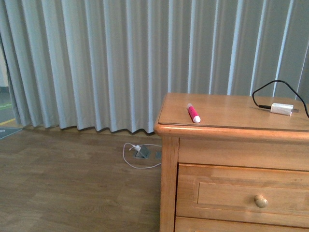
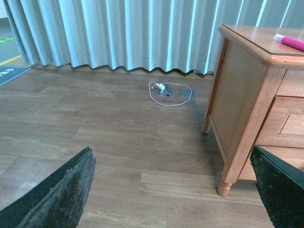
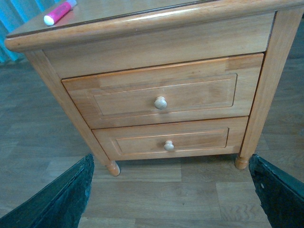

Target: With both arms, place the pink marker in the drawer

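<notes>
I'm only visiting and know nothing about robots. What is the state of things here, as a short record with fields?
pink marker: lying on the cabinet top, toward its left side
upper drawer: shut
lower drawer: shut
left gripper: open, empty, above the floor beside the cabinet
right gripper: open, empty, facing the drawer fronts
charger plug: on the cabinet top, apart from the marker
progress: marker not yet picked up, no drawer opened
</notes>
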`<act>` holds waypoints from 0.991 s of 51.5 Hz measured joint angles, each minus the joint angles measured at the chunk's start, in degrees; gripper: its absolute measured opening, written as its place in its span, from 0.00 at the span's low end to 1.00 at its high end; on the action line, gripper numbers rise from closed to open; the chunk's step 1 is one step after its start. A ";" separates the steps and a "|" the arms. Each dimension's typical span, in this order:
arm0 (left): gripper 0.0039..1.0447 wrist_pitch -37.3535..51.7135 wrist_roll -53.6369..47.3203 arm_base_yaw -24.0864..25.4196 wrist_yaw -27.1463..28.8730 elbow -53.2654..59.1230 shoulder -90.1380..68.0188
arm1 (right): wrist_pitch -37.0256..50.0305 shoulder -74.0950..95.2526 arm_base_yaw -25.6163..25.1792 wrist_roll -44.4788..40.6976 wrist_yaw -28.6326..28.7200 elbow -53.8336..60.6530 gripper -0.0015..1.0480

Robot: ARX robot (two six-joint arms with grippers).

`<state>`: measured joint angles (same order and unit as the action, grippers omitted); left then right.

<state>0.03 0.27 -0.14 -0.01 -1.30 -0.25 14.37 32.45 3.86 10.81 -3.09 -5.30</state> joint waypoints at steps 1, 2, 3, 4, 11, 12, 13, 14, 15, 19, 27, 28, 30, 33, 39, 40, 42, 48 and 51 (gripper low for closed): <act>0.95 0.00 0.00 0.00 0.00 0.00 0.00 | 2.40 3.02 0.04 -0.04 0.04 -0.46 0.92; 0.95 0.00 -0.02 0.00 0.00 0.00 0.00 | 4.68 6.08 0.04 -0.07 -0.04 -0.96 0.92; 0.95 0.00 -0.02 0.00 0.00 0.00 0.00 | 6.99 9.20 0.07 -0.09 -0.22 -1.62 0.92; 0.95 0.00 -0.02 0.00 0.00 0.00 0.00 | 9.22 12.35 0.11 -0.22 -0.39 -2.27 0.92; 0.95 0.00 0.00 0.00 0.00 0.00 0.00 | 21.40 33.22 0.63 -1.33 -1.05 -8.22 0.92; 0.95 0.00 0.00 0.00 0.00 0.00 0.00 | 22.53 35.82 0.76 -1.55 -1.25 -9.20 0.92; 0.95 0.00 0.00 0.00 0.00 0.00 0.00 | 23.52 38.42 0.90 -1.68 -1.33 -10.25 0.92; 0.95 0.00 0.00 0.00 0.00 0.00 0.00 | 24.37 40.85 1.05 -1.81 -1.36 -11.28 0.92; 0.95 0.00 0.00 0.00 0.00 0.00 0.00 | 24.76 42.05 1.11 -1.99 -1.42 -11.80 0.92; 0.95 0.00 0.00 0.00 0.00 0.00 0.00 | 27.74 50.86 1.90 -2.97 -2.16 -15.80 0.92; 0.95 0.00 0.00 0.00 0.00 0.00 0.00 | 31.47 64.13 3.67 -4.81 -3.39 -23.37 0.92; 0.95 0.00 0.00 0.00 0.00 0.00 0.00 | 31.65 64.87 3.80 -4.98 -3.45 -23.82 0.92; 0.95 0.00 0.00 0.00 0.00 0.00 0.00 | 32.81 68.48 4.33 -5.68 -4.00 -26.08 0.92; 0.95 0.00 -0.02 0.00 0.00 0.00 0.00 | 33.92 71.71 4.70 -6.27 -4.39 -28.22 0.92; 0.95 0.00 0.00 0.00 0.00 0.00 0.00 | 35.85 77.81 5.05 -7.13 -5.07 -32.89 0.92; 0.95 0.00 0.00 0.00 0.00 0.00 0.00 | 36.26 78.79 5.05 -7.23 -5.05 -33.70 0.92; 0.95 0.00 0.00 0.00 0.00 0.00 0.00 | 36.81 80.26 5.05 -7.48 -5.11 -35.01 0.92; 0.95 0.00 0.00 0.00 0.00 0.00 0.00 | 37.31 84.91 5.03 -8.07 -5.49 -39.58 0.92; 0.95 0.00 0.00 0.00 0.00 0.00 0.00 | 37.33 86.75 4.94 -8.22 -5.49 -41.24 0.92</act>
<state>0.03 0.27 -0.14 -0.01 -1.30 -0.25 51.70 119.20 8.80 2.59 -8.58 -46.54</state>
